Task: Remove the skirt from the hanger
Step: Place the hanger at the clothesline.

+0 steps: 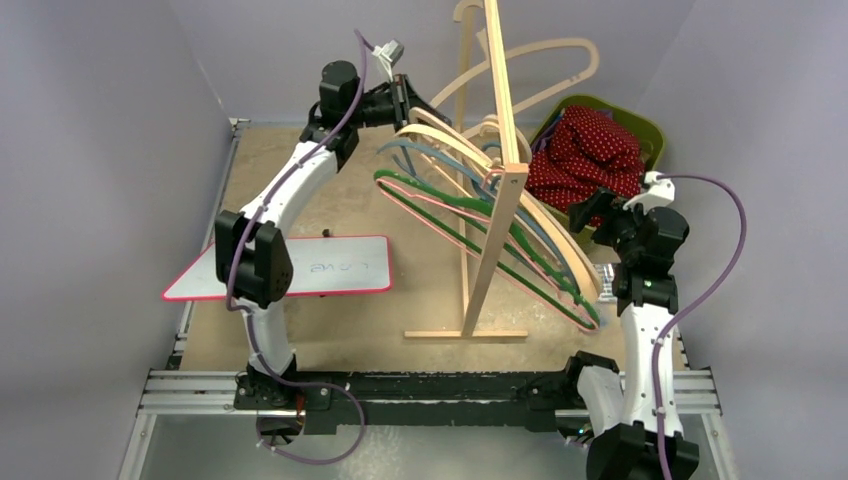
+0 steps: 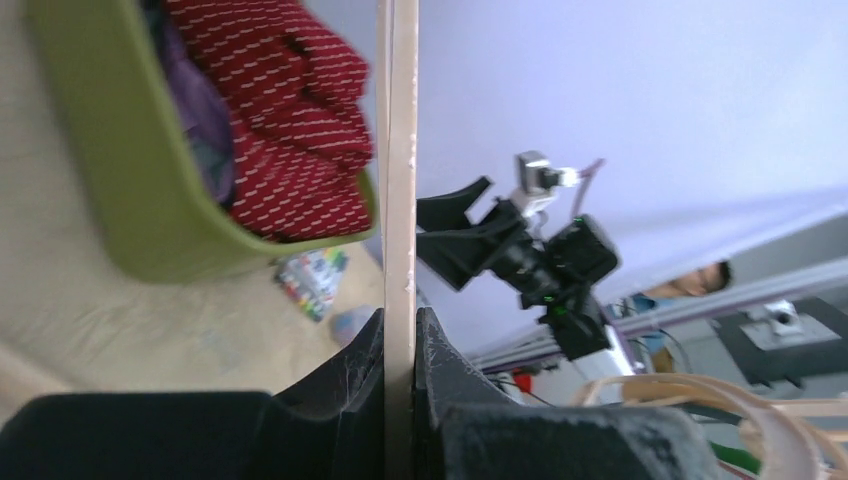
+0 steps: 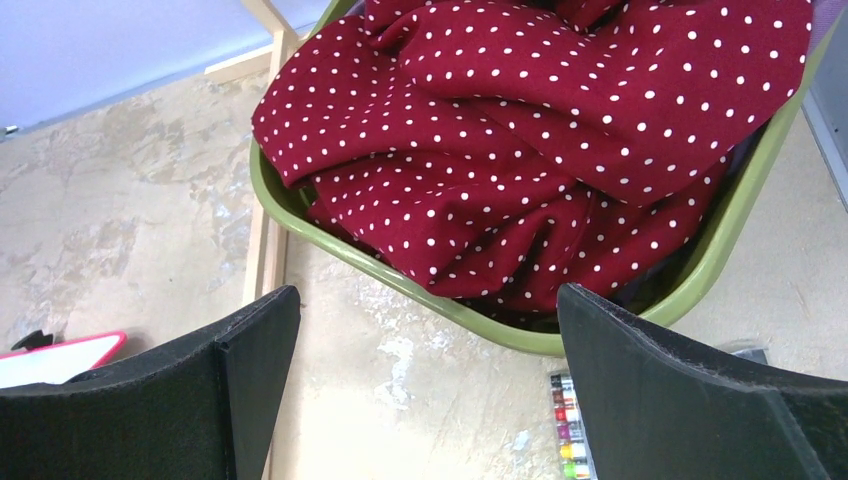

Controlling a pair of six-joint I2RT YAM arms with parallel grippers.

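Top external view, reading from my left: a red-edged whiteboard (image 1: 330,268) lies flat on the table, partly under the left arm's elbow. That arm reaches far out toward the back of the table, and the left gripper (image 1: 408,100) sits at the left tips of the hangers. On the left wrist camera I see its two fingers (image 2: 345,395) clenched on a pale wooden bar (image 2: 400,150) that runs straight away from the jaws. I cannot tell from that view alone whether it is part of a hanger or of the stand.

Mid-table stands the wooden rack (image 1: 497,230), its upright leaning slightly over a flat base. A fan of hangers (image 1: 550,262), green, pink, blue and plain wood, hangs from it, slanting down to the right. I see no cloth on any of them.

Further right, at the far corner, is the green basket (image 1: 650,130). The skirt (image 1: 590,150), dark red with white dots, lies bunched up inside it and spills to the rim.

Just on the near side of the basket hangs the right gripper (image 3: 425,390). Its jaws are spread wide with nothing between them, and they frame the basket's near rim from above. A small strip of coloured items (image 3: 568,430) lies on the table beneath it.
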